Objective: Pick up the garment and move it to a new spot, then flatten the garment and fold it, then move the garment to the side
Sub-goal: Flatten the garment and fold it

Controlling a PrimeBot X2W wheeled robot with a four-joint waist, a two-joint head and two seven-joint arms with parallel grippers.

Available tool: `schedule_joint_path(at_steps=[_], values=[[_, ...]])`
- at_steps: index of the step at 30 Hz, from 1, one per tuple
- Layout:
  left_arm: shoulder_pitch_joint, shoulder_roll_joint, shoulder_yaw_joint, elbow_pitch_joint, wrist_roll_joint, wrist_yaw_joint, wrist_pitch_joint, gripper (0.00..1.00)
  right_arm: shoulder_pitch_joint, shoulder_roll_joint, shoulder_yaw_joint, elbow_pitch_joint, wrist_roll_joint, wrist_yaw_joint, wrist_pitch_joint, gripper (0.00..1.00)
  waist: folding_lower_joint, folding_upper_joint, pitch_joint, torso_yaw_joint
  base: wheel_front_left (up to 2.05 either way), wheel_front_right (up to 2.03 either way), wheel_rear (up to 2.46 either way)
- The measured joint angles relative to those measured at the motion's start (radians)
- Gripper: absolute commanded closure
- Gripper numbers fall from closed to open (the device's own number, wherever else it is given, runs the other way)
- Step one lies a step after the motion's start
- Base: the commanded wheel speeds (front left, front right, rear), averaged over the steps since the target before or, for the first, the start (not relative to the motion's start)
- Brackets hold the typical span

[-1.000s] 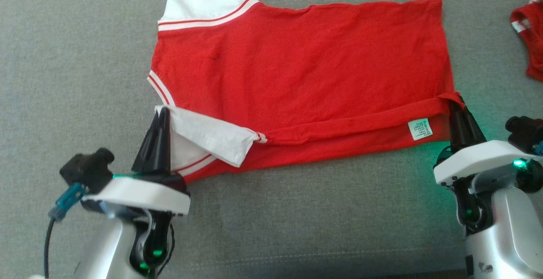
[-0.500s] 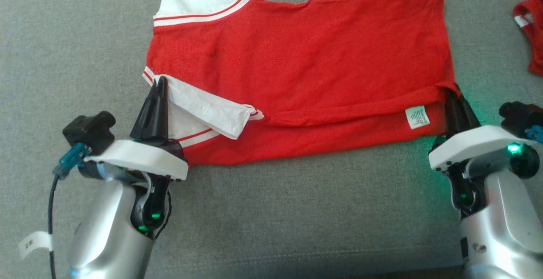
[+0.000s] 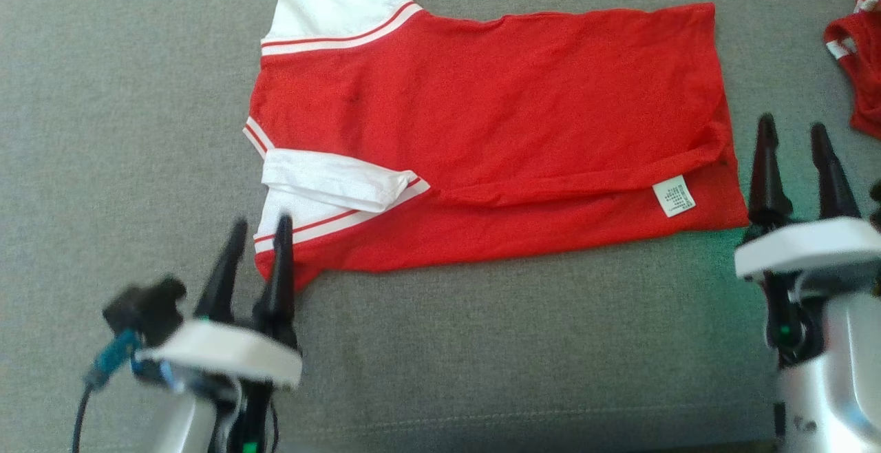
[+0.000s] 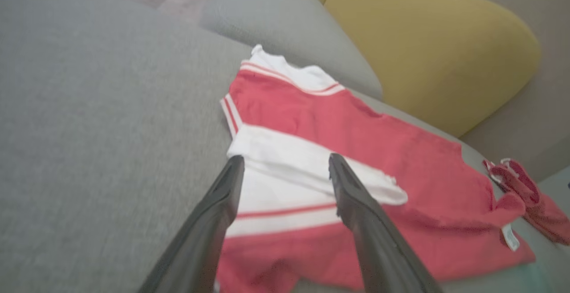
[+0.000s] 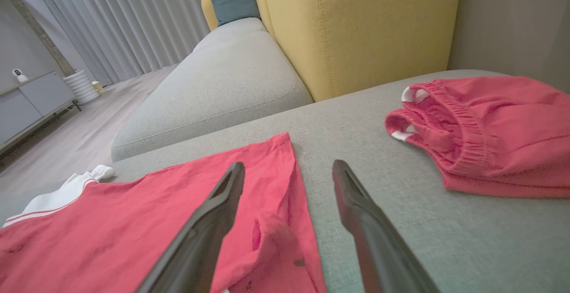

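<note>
Though the shirt (image 3: 495, 116) lies flat, once folded, both jaws gape empty; more folding and shifting aside remain.

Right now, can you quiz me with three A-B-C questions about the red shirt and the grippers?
1. Where is the small white care label on the red cotton T-shirt? A by the collar; B near the hem, by the right gripper; C on a sleeve.
2. What colour are its short sleeves? A blue; B yellow; C white.
3. How are the left gripper and right gripper? A both open; B both shut on cloth; C one shut.
Answers: B, it sits at the hem corner; C, both sleeves are white; A, each is spread wide, holding nothing.
</note>
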Motion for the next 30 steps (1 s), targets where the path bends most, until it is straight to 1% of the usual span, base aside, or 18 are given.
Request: schedule_joint_path(at_steps=[5,8,11,16,22,23,25,26,27,30], values=[[0.124,0.030,-0.012,-0.084,-0.021,0.038,0.097,0.00,0.062,0.001,-0.004,-0.091,-0.004,0.000,0.011,0.00,0.0000,0.0000,0.012,-0.007,0.00,0.00,0.00],[0.137,0.035,-0.011,-0.104,-0.037,0.058,0.135,0.00,0.060,0.001,0.004,-0.124,0.000,0.000,0.017,0.00,0.0000,0.0000,0.025,-0.015,0.00,0.00,0.00],[0.133,0.038,-0.004,-0.106,-0.051,0.075,0.171,0.00,0.060,0.001,0.026,-0.127,0.019,0.000,0.018,0.00,0.0000,0.0000,0.038,-0.027,0.00,0.00,0.00],[0.115,0.052,0.002,-0.092,-0.052,0.088,0.203,0.00,0.060,0.001,0.040,-0.128,0.029,0.000,0.017,0.00,0.0000,0.0000,0.053,-0.048,0.00,0.00,0.00],[0.109,0.061,-0.005,-0.097,-0.063,0.088,0.244,0.00,0.060,0.001,0.034,-0.124,0.022,0.000,0.029,0.00,0.0000,0.0000,0.054,-0.058,0.00,0.00,0.00],[0.109,0.063,-0.008,-0.099,-0.063,0.088,0.253,0.02,0.061,0.001,0.033,-0.120,0.014,0.000,0.042,0.00,0.0000,0.0000,0.052,-0.058,0.00,0.00,0.00],[0.112,0.070,-0.021,-0.106,-0.063,0.088,0.269,0.58,0.065,0.001,0.035,-0.105,-0.005,0.000,0.073,0.00,0.0000,0.0000,0.048,-0.056,0.00,0.00,0.00],[0.114,0.072,-0.027,-0.107,-0.063,0.088,0.277,0.83,0.068,0.001,0.035,-0.095,-0.013,0.000,0.090,0.00,0.0000,0.0000,0.046,-0.054,0.00,0.00,0.00],[0.116,0.072,-0.031,-0.109,-0.062,0.088,0.283,1.00,0.075,0.001,0.035,-0.086,-0.024,0.000,0.105,0.00,0.0000,0.0000,0.044,-0.052,0.00,0.00,0.00],[0.120,0.073,-0.040,-0.118,-0.062,0.089,0.283,1.00,0.096,0.001,0.036,-0.053,-0.052,0.000,0.151,0.00,0.0000,0.0000,0.036,-0.043,0.00,0.00,0.00]])
